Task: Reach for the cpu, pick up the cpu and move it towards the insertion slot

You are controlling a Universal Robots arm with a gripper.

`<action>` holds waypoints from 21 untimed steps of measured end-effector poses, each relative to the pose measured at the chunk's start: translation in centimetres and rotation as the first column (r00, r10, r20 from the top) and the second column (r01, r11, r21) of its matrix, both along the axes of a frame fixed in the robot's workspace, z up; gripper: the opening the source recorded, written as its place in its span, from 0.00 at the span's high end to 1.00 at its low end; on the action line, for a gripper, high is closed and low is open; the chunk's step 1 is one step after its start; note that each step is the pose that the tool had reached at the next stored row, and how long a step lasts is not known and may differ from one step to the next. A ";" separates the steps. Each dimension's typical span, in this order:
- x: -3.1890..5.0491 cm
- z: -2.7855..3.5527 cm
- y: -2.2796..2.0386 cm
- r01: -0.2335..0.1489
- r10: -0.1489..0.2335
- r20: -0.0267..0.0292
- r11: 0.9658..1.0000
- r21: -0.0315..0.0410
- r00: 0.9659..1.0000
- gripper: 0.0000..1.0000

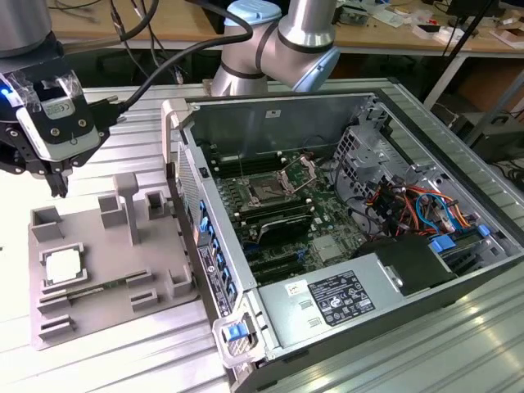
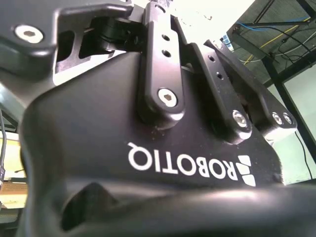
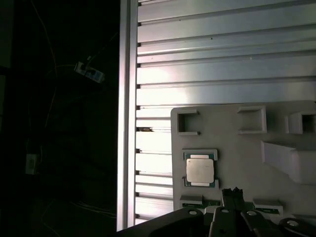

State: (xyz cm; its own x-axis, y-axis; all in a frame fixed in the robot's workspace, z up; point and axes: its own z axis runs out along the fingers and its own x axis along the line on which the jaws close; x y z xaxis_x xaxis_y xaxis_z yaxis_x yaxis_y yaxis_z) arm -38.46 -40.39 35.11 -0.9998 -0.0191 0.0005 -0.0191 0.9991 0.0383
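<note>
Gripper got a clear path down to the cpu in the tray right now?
Probably yes: the cpu lies uncovered in the grey tray, the gripper hangs above the tray, and the tray's tall post stands off to the exterior view's right.

The work surface consists of ribbed aluminium profile slats that reflect bright overhead light. A wooden bench on a pale metal leg stands behind it and carries black cables. In the first wrist view, the floor beside the surface edge lies in deep shadow.
</note>
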 end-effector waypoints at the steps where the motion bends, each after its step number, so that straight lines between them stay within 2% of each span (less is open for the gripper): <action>1: 0.00 -0.02 0.00 0.000 0.000 0.000 1.000 0.000 1.000 0.89; 21: 0.00 -0.42 0.00 0.000 0.000 0.000 1.000 0.000 1.000 0.89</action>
